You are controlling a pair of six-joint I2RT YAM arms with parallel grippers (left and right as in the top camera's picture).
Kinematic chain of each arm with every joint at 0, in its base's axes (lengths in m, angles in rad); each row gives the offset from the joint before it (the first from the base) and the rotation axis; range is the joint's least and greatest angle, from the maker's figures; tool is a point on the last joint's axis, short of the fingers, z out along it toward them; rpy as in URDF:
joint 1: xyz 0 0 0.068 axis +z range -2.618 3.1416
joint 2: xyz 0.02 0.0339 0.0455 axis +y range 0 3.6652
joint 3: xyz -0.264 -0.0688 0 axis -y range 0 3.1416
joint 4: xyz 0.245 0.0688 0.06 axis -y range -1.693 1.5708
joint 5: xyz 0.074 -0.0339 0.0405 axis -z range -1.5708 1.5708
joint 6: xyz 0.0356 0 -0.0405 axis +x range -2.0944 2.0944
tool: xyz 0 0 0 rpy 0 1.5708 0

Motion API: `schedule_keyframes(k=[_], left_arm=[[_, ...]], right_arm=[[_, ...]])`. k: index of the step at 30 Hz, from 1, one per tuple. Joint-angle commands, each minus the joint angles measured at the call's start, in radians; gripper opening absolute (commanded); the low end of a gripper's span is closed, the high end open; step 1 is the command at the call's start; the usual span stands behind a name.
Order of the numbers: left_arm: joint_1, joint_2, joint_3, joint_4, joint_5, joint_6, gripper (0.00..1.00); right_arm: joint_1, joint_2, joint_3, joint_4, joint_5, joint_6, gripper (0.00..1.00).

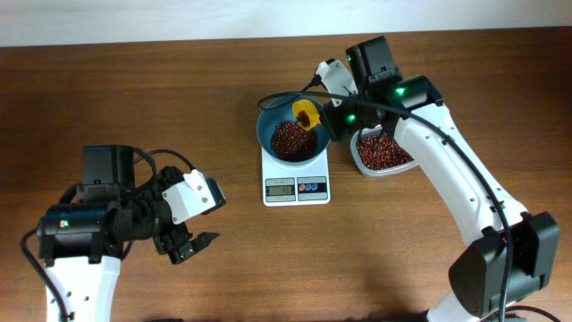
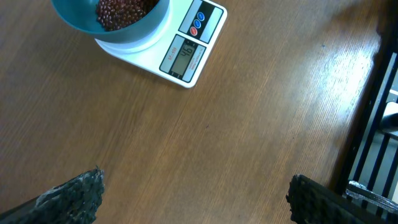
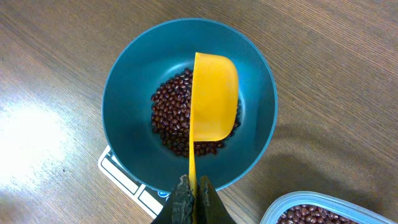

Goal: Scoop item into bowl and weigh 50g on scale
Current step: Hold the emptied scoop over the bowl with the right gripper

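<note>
The right gripper (image 3: 193, 194) is clamped on the thin handle of a yellow plastic scoop (image 3: 214, 96), whose cup hangs over the inside of the round teal-blue bowl (image 3: 127, 93). A heap of small dark red-brown beans (image 3: 169, 118) lies in the bowl's bottom. The bowl sits on the small white square digital scale (image 1: 296, 186); its digits show on the display. Just beside it stands a clear plastic tub (image 3: 291, 199) holding more beans. Well apart, the left gripper (image 2: 196, 184) hangs over the brown wooden table (image 2: 249, 124), jaws spread and empty.
</note>
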Motion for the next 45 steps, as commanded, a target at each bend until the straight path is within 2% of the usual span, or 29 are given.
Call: schedule_keyframes(k=[1,45], left_arm=[[0.006,-0.010,0.020,-0.002,0.003,0.016,0.98],[0.006,-0.010,0.020,-0.002,0.003,0.016,0.98]], right_arm=[[0.011,-0.025,0.028,0.000,0.008,0.008,0.04],[0.039,-0.010,0.049,-0.034,0.076,0.008,0.04]])
